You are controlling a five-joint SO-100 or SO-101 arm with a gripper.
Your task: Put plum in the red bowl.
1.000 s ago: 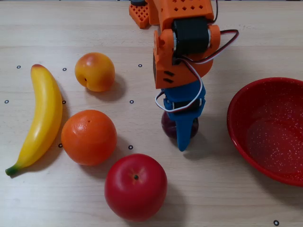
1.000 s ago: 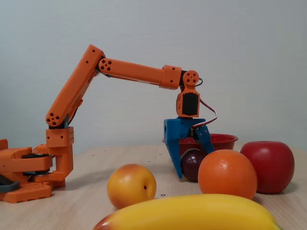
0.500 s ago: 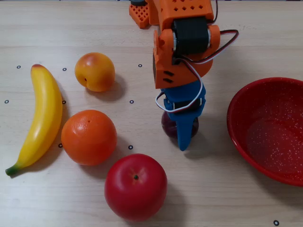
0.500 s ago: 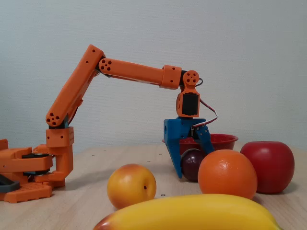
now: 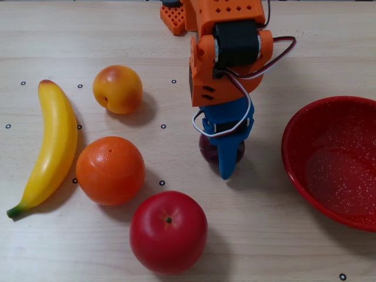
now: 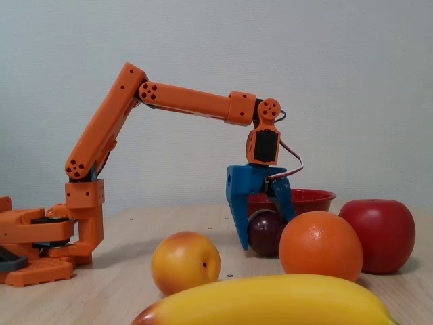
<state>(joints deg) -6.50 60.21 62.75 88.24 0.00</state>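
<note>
The plum (image 5: 206, 151) is a small dark maroon fruit on the wooden table, mostly hidden under my blue gripper (image 5: 225, 165) in the overhead view. From the side in the fixed view, the plum (image 6: 267, 238) sits between the two blue fingers, low by the tabletop, and my gripper (image 6: 264, 227) is shut on it. The red bowl (image 5: 295, 154), speckled white inside, lies to the right of the gripper with a gap of bare table between them. In the fixed view the red bowl (image 6: 312, 199) shows behind the gripper.
A red apple (image 5: 168, 232) lies in front of the gripper, with an orange (image 5: 110, 170), a banana (image 5: 53, 147) and a peach (image 5: 117, 89) to the left. The orange arm base (image 5: 176, 17) stands at the table's back edge.
The gripper has shifted a little to the left and tightened around the plum, which moved along with it. The other fruits and the bowl are where they were.
</note>
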